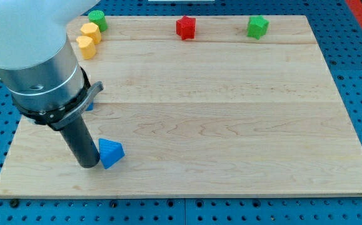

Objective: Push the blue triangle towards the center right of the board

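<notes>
The blue triangle (110, 153) lies near the view's bottom left of the wooden board (231, 112). My tip (89, 164) rests on the board just to the left of the triangle, touching or almost touching its left side. The dark rod rises from the tip into the large grey arm body at the view's upper left. A sliver of another blue block (90, 105) peeks out from behind the arm body; its shape is hidden.
Two yellow blocks (89, 39) and a green round block (97, 20) sit at the board's top left corner. A red star-like block (186, 27) is at top centre. A green block (257, 26) is at top right.
</notes>
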### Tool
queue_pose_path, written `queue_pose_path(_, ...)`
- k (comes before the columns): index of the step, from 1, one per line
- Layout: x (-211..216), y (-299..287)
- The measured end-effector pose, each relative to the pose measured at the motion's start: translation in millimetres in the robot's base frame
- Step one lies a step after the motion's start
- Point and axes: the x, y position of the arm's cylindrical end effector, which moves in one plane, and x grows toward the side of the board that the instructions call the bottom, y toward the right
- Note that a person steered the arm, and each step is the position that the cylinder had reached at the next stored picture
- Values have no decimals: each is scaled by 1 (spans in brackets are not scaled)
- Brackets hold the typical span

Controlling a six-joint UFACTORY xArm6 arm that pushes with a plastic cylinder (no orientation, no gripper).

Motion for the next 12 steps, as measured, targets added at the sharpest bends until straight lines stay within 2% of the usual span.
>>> queue_pose_path(8,5,-35)
queue_pose_path(10,7,11)
queue_pose_path(12,-40,58)
